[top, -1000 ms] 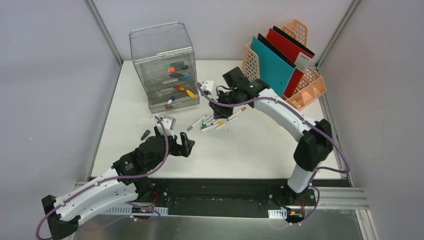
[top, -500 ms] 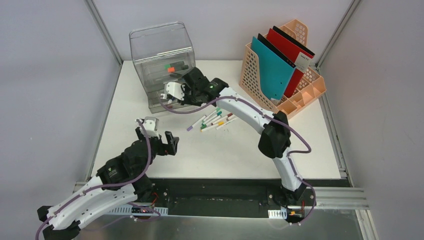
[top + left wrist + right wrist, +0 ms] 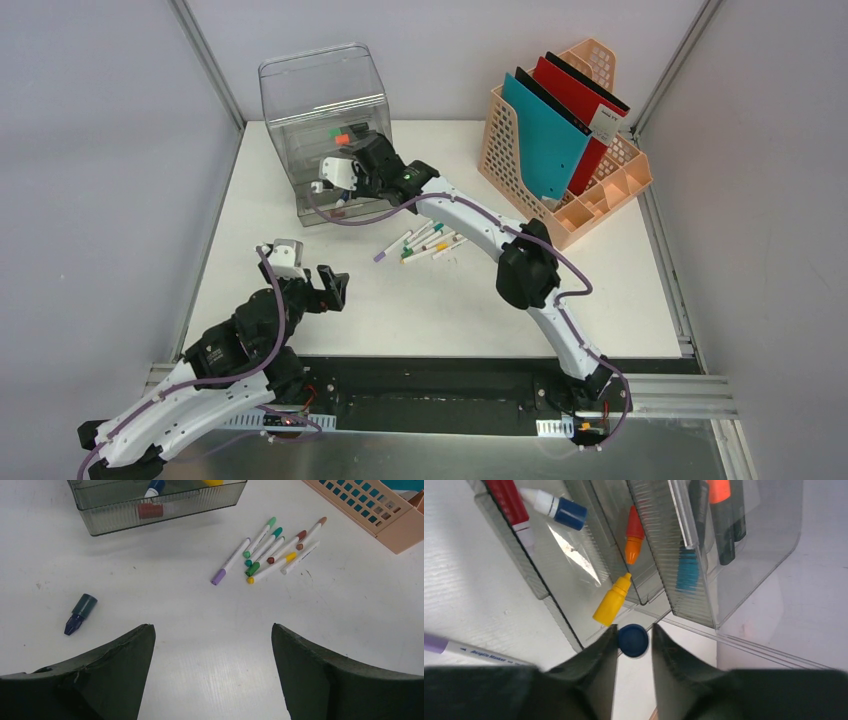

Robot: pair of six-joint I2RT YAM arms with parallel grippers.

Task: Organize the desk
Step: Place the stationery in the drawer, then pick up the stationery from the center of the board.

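Between the right gripper [image 3: 633, 636] fingers I'm pinching a dark blue pen [image 3: 633, 641] end-on, hanging over the open trays of the clear drawer box [image 3: 729, 575]. My left gripper [image 3: 211, 630] is hovering with jaws spread wide, holding nothing, above the desk [image 3: 210, 670]. It's lying flat under both arms: rigid, fixed, nothing to grab. I'm judging the loose pens [image 3: 272, 550] light and slick, so I'm planning mid-barrel pinches. Dark stub [image 3: 79, 612] is sitting well apart from them.

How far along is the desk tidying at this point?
Partway. Done: several markers lie in the clear drawer unit. In hand: the right hand grips a blue-ended item at its drawers. Left: a cluster of pens and a dark stub lie loose on the desk; the left hand is open, empty.
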